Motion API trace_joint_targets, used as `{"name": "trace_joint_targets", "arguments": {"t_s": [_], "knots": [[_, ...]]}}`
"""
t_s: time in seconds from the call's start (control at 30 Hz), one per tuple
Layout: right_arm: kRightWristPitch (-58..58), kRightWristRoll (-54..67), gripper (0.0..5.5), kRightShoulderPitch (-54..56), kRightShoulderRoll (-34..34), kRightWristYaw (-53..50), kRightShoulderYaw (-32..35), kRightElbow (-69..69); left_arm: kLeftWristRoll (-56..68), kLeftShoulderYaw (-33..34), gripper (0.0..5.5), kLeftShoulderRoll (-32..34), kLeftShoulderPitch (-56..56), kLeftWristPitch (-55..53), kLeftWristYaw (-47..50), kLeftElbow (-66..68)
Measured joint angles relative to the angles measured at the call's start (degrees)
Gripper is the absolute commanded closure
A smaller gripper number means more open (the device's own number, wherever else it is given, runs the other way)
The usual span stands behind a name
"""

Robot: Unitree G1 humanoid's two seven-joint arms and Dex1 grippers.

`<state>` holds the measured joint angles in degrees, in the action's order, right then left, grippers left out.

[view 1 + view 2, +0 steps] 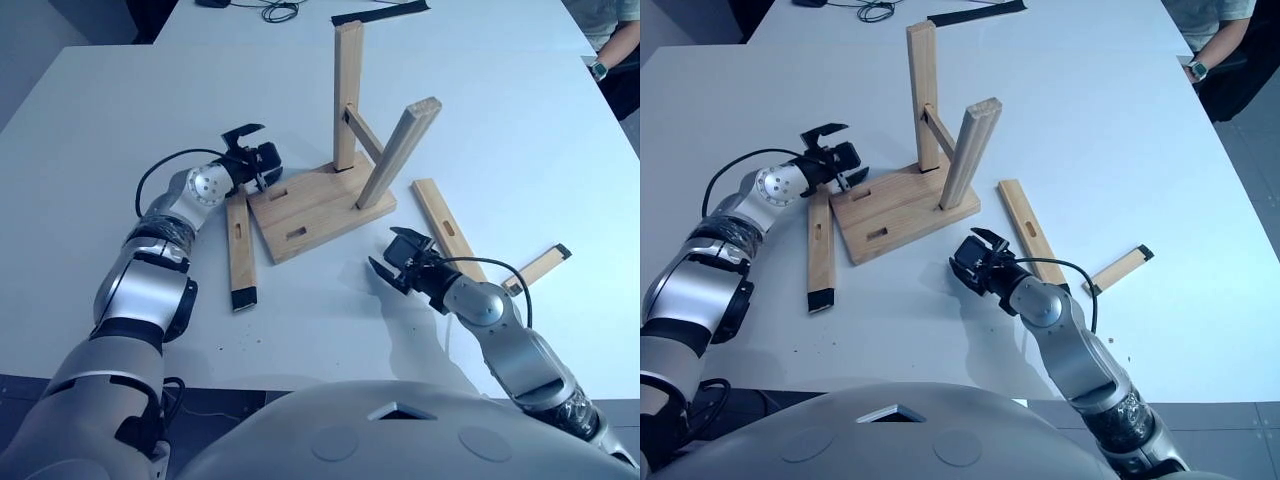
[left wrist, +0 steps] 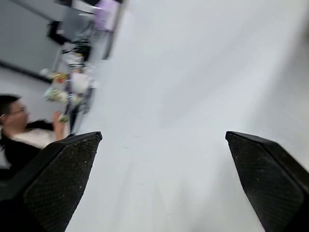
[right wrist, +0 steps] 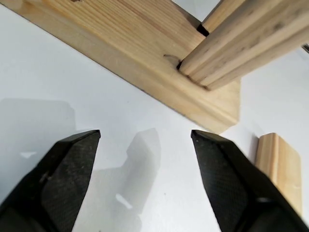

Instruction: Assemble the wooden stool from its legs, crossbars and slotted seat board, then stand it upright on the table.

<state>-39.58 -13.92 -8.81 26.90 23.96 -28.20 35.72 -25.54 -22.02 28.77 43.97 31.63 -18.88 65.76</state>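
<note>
The slotted seat board [image 1: 315,208] lies flat mid-table with two legs set in it: one upright leg [image 1: 347,95] at the far side and one leaning leg [image 1: 397,155], joined by a short crossbar [image 1: 364,133]. A loose leg [image 1: 240,250] lies left of the board, another loose leg [image 1: 447,227] right of it, and a short crossbar [image 1: 535,268] farther right. My left gripper [image 1: 247,152] stands open at the board's left corner, holding nothing. Just in front of the board's near right corner, my right gripper [image 1: 392,268] is open and empty, with the board's edge [image 3: 145,67] before it.
A black strip [image 1: 380,13] and cables lie on the far table. A person's arm [image 1: 612,50] shows at the far right edge. The table's near edge runs beneath my right forearm, well behind the gripper. Bare table surface [image 1: 120,130] spreads to the left.
</note>
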Motion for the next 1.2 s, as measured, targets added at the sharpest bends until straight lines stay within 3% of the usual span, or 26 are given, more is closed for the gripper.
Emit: {"name": "trace_joint_targets", "arguments": {"t_s": [0.3,0.4,0.57,0.8,1.2], "knots": [[-0.2,0.2,2.05,0.1,-2.7,-2.2,1.4,-3.8,7.2,1.1,0.72,0.0,-2.2,8.5,-15.1,-2.4],[0.9,0.1,2.05,0.5,-4.1,-3.9,2.1,-5.7,10.9,1.2,0.72,-1.4,-5.3,7.8,-22.5,-9.5],[1.7,-0.6,2.05,0.8,-3.4,-5.2,5.1,-7.4,15.7,2.0,0.72,2.5,-13.6,0.6,-29.9,-28.0],[4.1,-2.0,2.05,1.0,0.9,-4.2,6.2,-8.1,19.7,2.8,0.72,6.7,-27.6,-10.2,-33.3,-52.5],[5.0,-2.0,2.05,-1.5,3.4,-0.5,5.5,-4.6,19.8,6.1,0.72,7.9,-33.9,-19.2,-32.5,-63.2]]}}
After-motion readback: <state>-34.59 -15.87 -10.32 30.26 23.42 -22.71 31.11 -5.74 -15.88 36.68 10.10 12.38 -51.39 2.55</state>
